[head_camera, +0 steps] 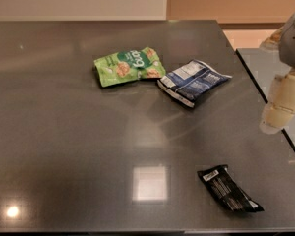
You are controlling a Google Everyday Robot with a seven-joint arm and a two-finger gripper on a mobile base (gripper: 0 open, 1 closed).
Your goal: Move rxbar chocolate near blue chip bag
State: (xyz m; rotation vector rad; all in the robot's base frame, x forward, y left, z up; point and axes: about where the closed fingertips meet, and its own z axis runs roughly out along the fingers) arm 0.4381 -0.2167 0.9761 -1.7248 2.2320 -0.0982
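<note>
The gripper (278,111) hangs at the right edge of the view, above the right border of the dark table (64,132), and it is open. It holds nothing. The rxbar chocolate (229,188) lies flat near the front right of the table, well apart from the blue chip bag (192,81). A green snack bag (129,65) lies just beside the blue one, on its left.
</note>
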